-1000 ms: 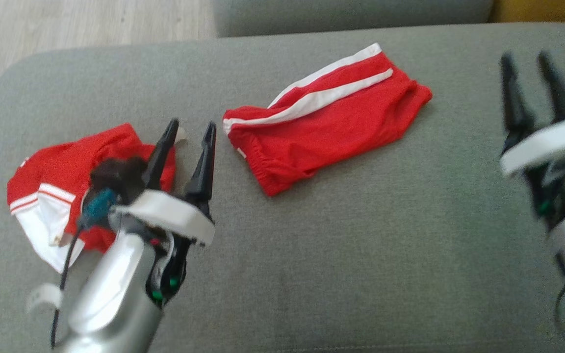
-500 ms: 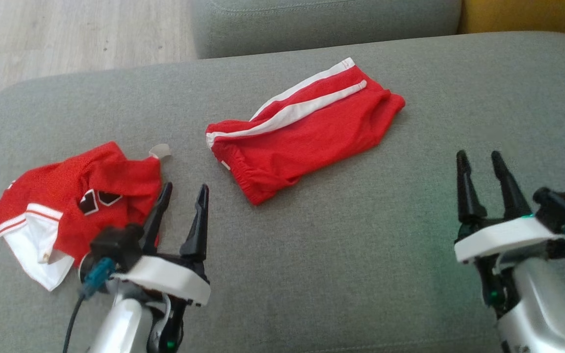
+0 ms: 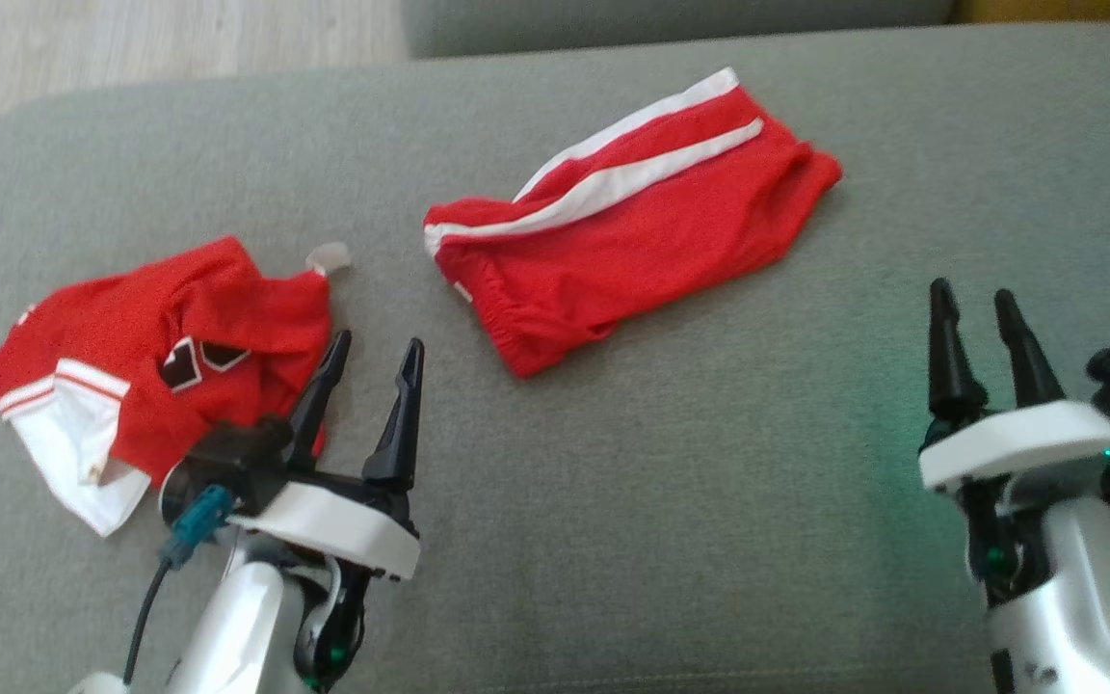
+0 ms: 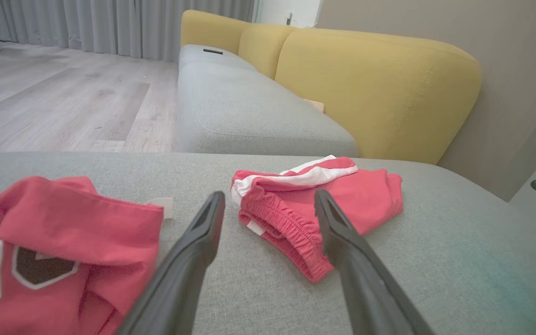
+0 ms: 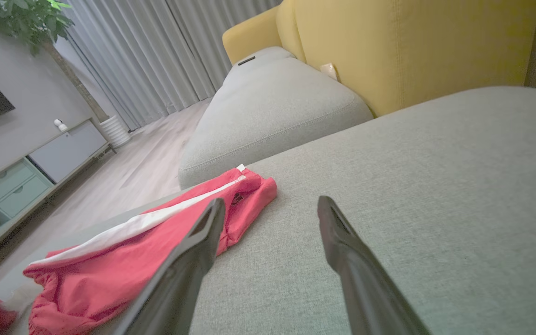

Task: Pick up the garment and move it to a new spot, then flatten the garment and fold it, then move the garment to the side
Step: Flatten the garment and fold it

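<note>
Crumpled jersey (image 3: 227, 308): left of shorts (image 3: 632, 241). Left end effector (image 3: 378, 339), right end effector (image 3: 971, 289): either side of shorts, both wide, empty. Recommended: pinch one raised jersey fold, lift clear.

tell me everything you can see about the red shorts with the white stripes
The red shorts look like thin sports knit, with two white stripes along their far side and a gathered elastic waistband at the near-left end. They lie folded flat and slanted, waistband end toward the robot and leg end toward the far right, about midway across the grey sofa cushion. A few soft wrinkles show. Only the cushion touches them.
</note>
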Available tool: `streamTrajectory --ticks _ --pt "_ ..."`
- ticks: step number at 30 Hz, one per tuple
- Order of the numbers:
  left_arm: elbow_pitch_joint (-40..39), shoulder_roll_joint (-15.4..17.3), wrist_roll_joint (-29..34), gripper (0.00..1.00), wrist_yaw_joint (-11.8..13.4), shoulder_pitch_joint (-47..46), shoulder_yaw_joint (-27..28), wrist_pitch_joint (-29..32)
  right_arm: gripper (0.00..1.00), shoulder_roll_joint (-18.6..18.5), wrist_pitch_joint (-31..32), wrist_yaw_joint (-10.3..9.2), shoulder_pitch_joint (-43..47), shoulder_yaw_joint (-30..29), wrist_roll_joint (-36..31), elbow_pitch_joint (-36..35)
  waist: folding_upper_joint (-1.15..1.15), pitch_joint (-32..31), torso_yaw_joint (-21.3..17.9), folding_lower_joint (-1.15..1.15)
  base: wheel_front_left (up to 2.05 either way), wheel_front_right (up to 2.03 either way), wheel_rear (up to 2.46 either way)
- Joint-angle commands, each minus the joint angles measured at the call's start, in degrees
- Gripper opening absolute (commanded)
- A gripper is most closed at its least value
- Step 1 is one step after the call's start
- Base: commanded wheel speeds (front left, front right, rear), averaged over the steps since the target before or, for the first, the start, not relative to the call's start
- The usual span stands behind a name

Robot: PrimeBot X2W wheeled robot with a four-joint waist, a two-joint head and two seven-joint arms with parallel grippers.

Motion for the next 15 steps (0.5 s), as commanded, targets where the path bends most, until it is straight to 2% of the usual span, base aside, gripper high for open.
streamTrajectory --ticks 1,8,15 --pt "-1.56 -0.06 0.41 1.0 -0.35 -2.89 1.81 -0.7 1.0 0.4 1.04 -0.06 -3.71 0.26 1.42 -2.17 0.0 2.0 1.5 0.01 0.0 0.0 0.0" --pt "-0.21 -0.2 0.53 1.0 -0.99 -5.22 0.61 -0.7 1.0 1.55 9.04 -0.06 -11.18 -5.7 9.37 1.57 0.0 6.71 5.69 0.01 0.0 0.0 0.0" --pt "0.22 -0.22 -0.33 1.0 -1.21 -8.05 -0.62 -0.7 1.0 1.83 18.92 -0.06 -21.05 -14.7 15.47 11.26 0.0 10.37 9.66 0.01 0.0 0.0 0.0"
